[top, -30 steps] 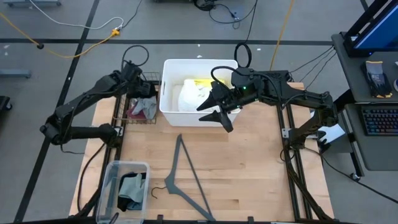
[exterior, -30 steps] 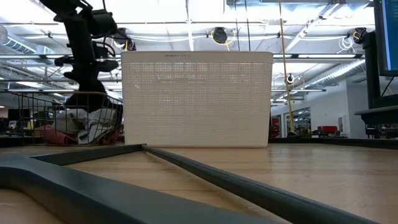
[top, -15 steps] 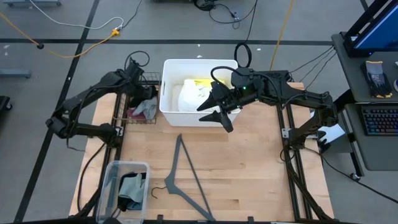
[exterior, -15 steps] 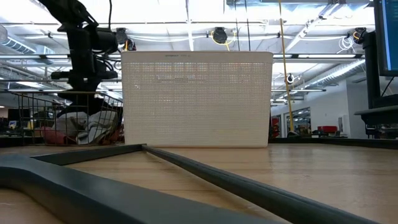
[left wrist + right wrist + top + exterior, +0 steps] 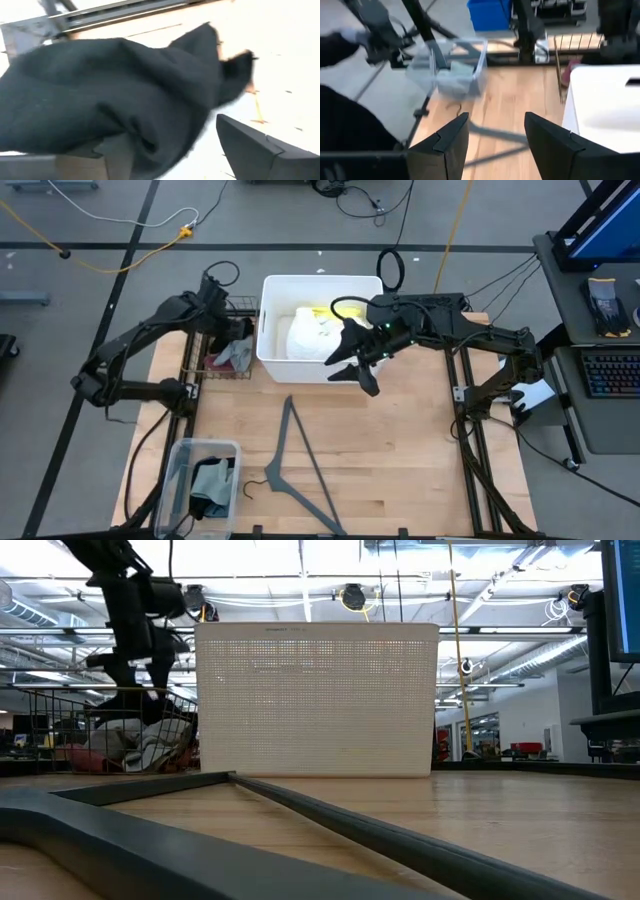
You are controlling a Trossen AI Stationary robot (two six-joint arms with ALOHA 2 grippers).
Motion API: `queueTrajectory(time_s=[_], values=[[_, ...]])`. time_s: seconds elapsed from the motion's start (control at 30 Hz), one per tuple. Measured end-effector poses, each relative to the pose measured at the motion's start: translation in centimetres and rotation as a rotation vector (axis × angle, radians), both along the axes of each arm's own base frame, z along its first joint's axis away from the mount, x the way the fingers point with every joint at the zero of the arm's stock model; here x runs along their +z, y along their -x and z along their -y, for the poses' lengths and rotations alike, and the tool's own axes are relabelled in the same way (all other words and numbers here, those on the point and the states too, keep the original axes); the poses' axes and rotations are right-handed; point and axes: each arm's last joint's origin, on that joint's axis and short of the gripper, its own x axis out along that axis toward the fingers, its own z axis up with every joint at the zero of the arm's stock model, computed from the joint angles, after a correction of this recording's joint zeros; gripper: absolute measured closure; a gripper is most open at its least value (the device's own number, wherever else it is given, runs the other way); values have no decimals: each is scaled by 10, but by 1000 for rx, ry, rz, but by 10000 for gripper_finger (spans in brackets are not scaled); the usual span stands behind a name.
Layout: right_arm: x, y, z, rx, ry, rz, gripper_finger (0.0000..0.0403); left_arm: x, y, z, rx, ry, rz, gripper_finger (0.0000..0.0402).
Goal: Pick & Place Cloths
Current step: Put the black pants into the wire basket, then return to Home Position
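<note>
left tool (image 5: 222, 308) opened; black cloth (image 5: 115, 95) released.

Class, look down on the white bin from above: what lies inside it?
Inside the white bin lie a white cloth and, behind it, a yellow cloth. The right gripper overhangs the bin's front corner, hiding anything there; anything beneath the cloths is covered.

Two arms, one white bin (image 5: 270, 360), one wire basket (image 5: 213, 366), one clear tub (image 5: 180, 460), one hanger (image 5: 300, 470).

Grey hanger (image 5: 295, 465) on wooden table (image 5: 410, 450), near white bin (image 5: 268, 340).
</note>
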Motion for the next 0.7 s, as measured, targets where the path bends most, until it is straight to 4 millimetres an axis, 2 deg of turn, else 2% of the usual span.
queueTrajectory(time_s=[0.13,0.33,0.57,0.7], values=[[-7,4,0,12,15,-73,218,13,3,10,-74,-14,104,104],[-13,8,0,18,21,-146,221,37,13,30,-129,-98,264,81],[-20,14,5,8,30,-235,220,61,31,58,-116,-222,379,79],[-25,19,14,-123,67,-319,222,72,41,75,-132,-259,484,82]])
